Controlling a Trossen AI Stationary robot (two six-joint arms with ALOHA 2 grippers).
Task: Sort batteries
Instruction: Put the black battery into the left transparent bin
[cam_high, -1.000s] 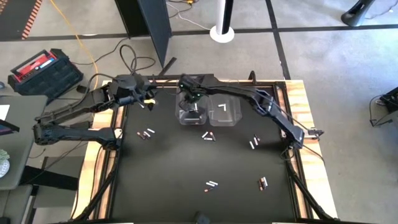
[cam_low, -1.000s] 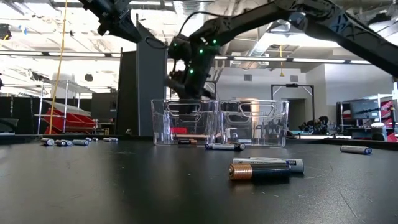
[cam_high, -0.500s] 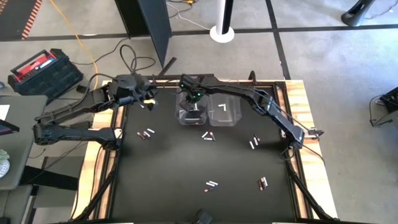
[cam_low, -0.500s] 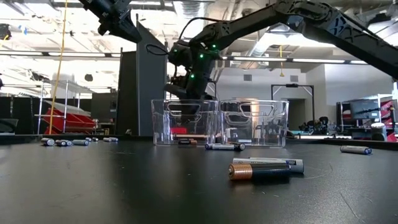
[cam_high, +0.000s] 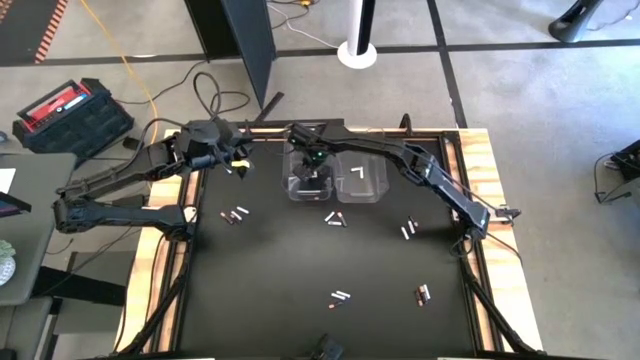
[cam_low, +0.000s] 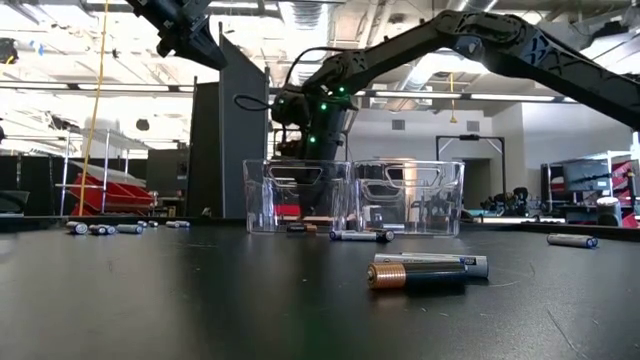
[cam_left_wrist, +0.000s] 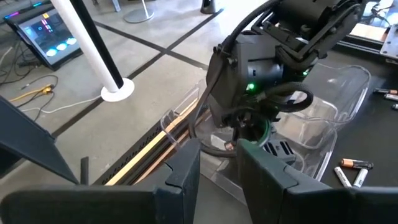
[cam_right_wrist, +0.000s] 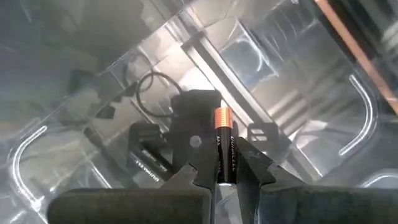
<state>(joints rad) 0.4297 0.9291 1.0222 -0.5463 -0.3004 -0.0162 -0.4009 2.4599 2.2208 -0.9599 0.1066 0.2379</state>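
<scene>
Right gripper (cam_right_wrist: 219, 180) clamped on copper-top battery (cam_right_wrist: 223, 152) over left bin (cam_high: 308, 182) (frame upper centre). Next: release cleanly. Left gripper (cam_left_wrist: 217, 158) empty, slightly apart.

From above, we cannot make out the right end effector (cam_high: 315, 172): the arm's own wrist covers it over the left clear bin (cam_high: 308, 181), and what lies inside that bin is too small to read there. In the right wrist view, the lower end of the dark, copper-topped battery (cam_right_wrist: 224, 153) disappears between the fingers (cam_right_wrist: 196, 175), and the picture's bottom edge cuts off the finger bases. The scattered batteries (cam_high: 341, 297) on the bench (cam_high: 270, 280) are too tiny from above for us to tell their makes. In the low view, the left arm (cam_low: 180, 28) runs off the top edge, but its end effector is seen there.
</scene>
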